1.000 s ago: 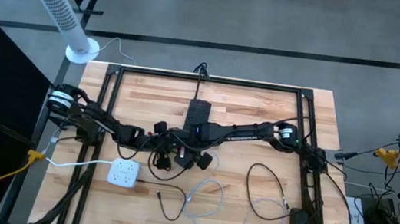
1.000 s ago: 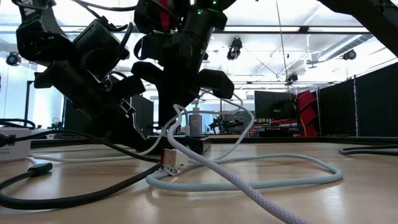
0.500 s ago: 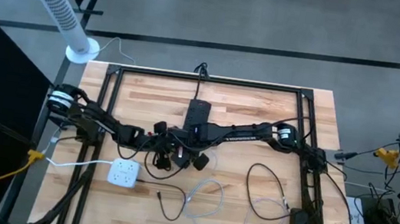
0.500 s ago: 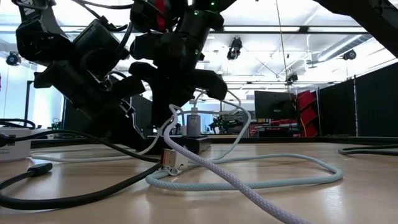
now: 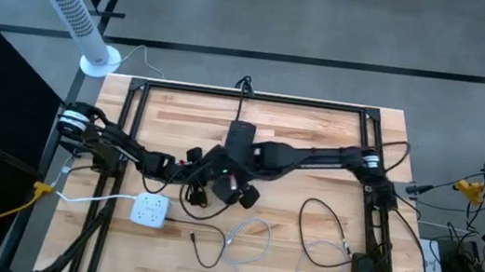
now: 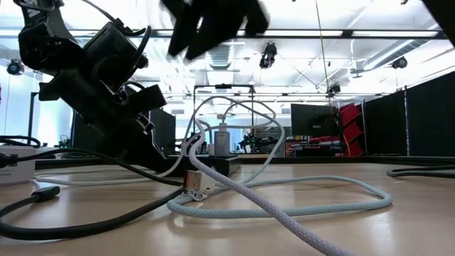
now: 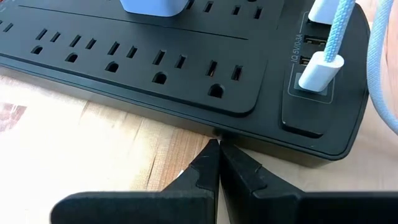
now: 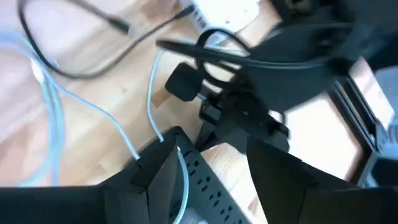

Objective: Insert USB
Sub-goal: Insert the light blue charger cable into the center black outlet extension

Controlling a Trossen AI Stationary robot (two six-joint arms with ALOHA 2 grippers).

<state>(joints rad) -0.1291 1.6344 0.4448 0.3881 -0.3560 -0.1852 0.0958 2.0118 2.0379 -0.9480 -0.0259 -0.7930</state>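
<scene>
Left gripper (image 7: 219, 163) sits pinched together right against the strip (image 7: 186, 68) — right gripper (image 8: 208, 165) hangs above it, fingers spread, holding nothing.

Matt black plastic power strip (image 7: 186, 68) on pale wood table (image 7: 74, 149).

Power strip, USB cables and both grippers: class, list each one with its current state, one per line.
Power strip: flat on the table, a white adapter plugged into one outlet.
Light blue USB cable: plugged into the strip's USB panel.
Left gripper: shut, empty, tips at the strip's edge.
Right gripper: open, empty, raised above the strip.
White power hub: lying on the table, cord attached.
</scene>
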